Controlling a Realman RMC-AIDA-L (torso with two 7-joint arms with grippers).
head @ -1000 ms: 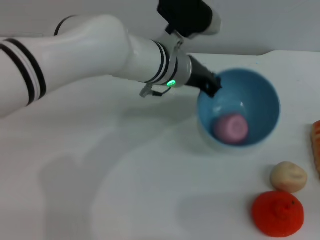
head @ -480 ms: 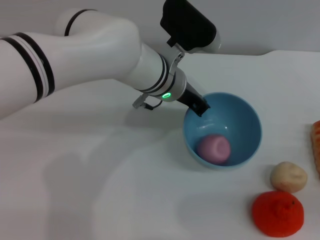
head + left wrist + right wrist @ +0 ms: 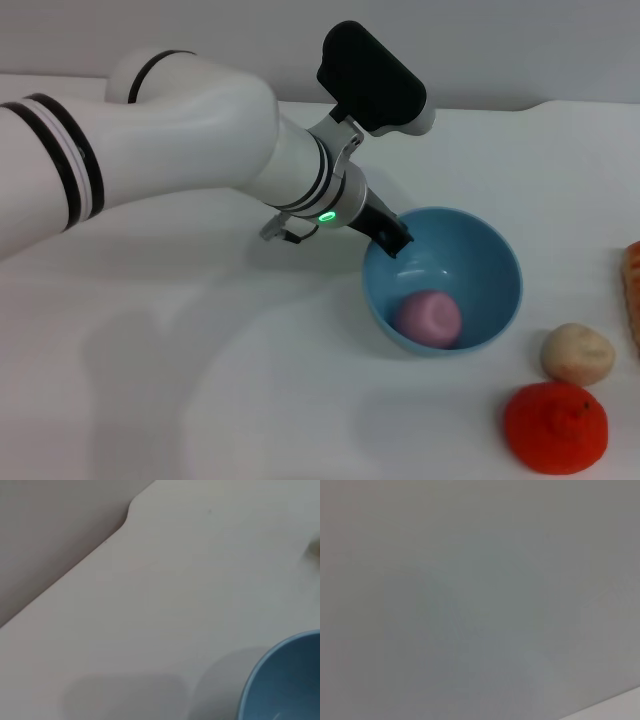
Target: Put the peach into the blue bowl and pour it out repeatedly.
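The light-blue bowl (image 3: 444,281) sits on the white table at centre right, nearly upright. The pink peach (image 3: 428,319) lies inside it, low against the near wall. My left gripper (image 3: 391,238) reaches in from the left and is shut on the bowl's far-left rim. Part of the same bowl (image 3: 280,680) shows in a corner of the left wrist view. The right gripper is out of sight; its wrist view shows only a plain grey surface.
A cream lumpy ball (image 3: 577,353) and a bumpy red-orange fruit (image 3: 555,427) lie at the near right of the bowl. An orange object (image 3: 632,290) pokes in at the right edge. The table's back edge (image 3: 125,522) runs behind.
My left gripper has lowered the bowl toward the near left and levelled it from a tilt. The peach has stayed inside, settling at the bottom.
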